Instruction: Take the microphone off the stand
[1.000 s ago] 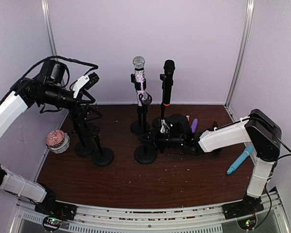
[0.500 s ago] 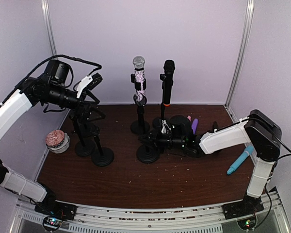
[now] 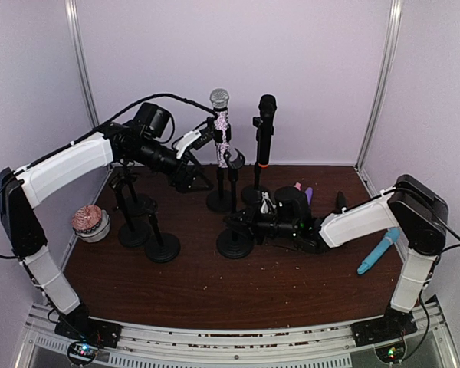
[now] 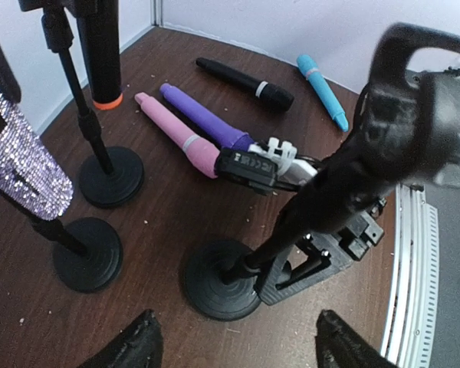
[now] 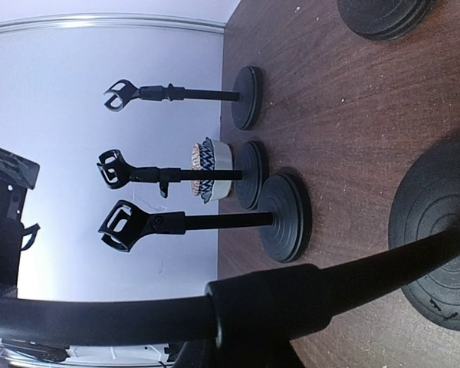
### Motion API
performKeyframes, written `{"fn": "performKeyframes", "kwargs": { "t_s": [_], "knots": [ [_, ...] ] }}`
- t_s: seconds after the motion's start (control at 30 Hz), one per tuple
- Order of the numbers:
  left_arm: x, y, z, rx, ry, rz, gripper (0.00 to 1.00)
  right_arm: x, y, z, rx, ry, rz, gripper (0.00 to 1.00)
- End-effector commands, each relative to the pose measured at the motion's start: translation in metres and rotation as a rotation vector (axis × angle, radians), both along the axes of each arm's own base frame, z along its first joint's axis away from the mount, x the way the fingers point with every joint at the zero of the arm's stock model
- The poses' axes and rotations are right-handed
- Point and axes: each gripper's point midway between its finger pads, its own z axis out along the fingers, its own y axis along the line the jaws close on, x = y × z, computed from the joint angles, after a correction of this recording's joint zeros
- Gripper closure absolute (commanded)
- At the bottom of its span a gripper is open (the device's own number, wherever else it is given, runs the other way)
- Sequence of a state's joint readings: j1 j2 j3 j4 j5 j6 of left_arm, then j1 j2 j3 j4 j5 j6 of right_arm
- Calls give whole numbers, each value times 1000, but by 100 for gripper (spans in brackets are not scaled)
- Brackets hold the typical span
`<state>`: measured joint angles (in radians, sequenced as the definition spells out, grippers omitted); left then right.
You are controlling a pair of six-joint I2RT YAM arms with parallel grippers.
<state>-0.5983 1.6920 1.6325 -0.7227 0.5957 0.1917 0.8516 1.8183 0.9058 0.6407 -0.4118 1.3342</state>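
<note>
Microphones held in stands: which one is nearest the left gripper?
The glitter-covered microphone with the silver head, beside the left gripper; the black microphone with the orange ring stands farther right.

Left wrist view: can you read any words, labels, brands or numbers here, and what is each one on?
Black module beside the stand: it carries white print, too small and blurred to read.
Rhinestone microphone: no text visible.
Loose microphones lying on the table: no text visible.
Nothing else in this view shows lettering, so there is no legible text at all.
</note>
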Motion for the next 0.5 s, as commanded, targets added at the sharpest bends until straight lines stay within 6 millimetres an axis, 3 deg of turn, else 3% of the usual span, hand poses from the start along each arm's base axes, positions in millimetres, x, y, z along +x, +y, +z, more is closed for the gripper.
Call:
{"fn": "performKeyframes", "kwargs": {
  "t_s": [0.0, 0.07, 0.13, 0.47],
  "knots": [
    [8, -28, 37, -148, -48, -43, 40, -17, -29, -73, -260, 111, -4, 100],
    [7, -38, 36, -168, -22, -77, 61, -19, -31, -78, -286, 116, 0, 100],
    [6, -44, 36, -184, -3, -93, 75, -20, -33, -80, -310, 119, 5, 100],
    [-5, -52, 29, -206, 24, -127, 76, -18, -41, -84, -486, 115, 32, 100]
  ]
}}
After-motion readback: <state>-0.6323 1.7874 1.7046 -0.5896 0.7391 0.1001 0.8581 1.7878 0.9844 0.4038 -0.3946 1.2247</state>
